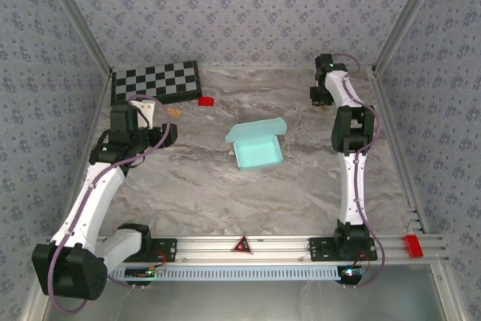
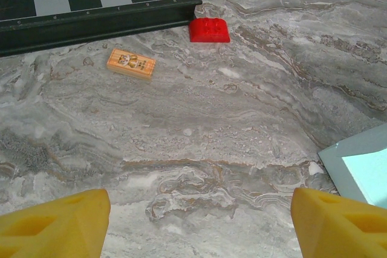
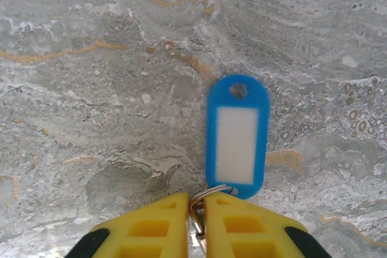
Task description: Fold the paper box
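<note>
The paper box [image 1: 257, 144] is pale light-blue and lies mid-table, partly folded, with its walls up and one flap raised at the back. Its corner [image 2: 363, 167] shows at the right edge of the left wrist view. My left gripper [image 1: 170, 131] stands open to the left of the box, and bare marble lies between its yellow fingers [image 2: 199, 209]. My right gripper [image 1: 319, 97] is at the far right of the table, away from the box. There the right gripper [image 3: 195, 200] is shut on the metal ring [image 3: 208, 191] of a blue key tag [image 3: 237, 134].
A black-and-white checkerboard [image 1: 155, 80] lies at the back left. A red brick [image 1: 206, 100] and a small orange wooden block lie near it. Patterned walls enclose the table on three sides. A red block [image 1: 413, 245] sits on the front rail at the right.
</note>
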### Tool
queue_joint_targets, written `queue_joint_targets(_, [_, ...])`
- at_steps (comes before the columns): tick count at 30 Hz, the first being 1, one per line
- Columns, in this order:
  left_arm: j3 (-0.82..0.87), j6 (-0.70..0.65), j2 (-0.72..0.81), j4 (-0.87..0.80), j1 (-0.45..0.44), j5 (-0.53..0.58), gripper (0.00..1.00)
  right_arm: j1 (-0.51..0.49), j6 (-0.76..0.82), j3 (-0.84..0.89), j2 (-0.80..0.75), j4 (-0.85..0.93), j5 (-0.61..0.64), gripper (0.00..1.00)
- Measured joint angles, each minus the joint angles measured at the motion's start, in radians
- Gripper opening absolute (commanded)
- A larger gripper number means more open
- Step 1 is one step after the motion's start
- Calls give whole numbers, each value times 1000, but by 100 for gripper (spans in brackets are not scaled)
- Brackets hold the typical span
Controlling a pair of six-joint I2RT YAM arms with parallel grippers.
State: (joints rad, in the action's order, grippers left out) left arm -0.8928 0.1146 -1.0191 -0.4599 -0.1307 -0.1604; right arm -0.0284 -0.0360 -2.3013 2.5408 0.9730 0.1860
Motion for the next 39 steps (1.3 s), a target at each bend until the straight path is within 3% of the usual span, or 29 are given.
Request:
queue_joint_targets(9, [0,3,0,0,0,0,78,1,0,21,-14,-7,-14,0])
queue_joint_targets(29, [0,3,0,0,2,-4,79,-19,-2,663,-473,-216,-154,0])
queue_joint_targets(39, [0,2,0,0,5,-7,79,-25,-15,735,-565,-254,-203,0])
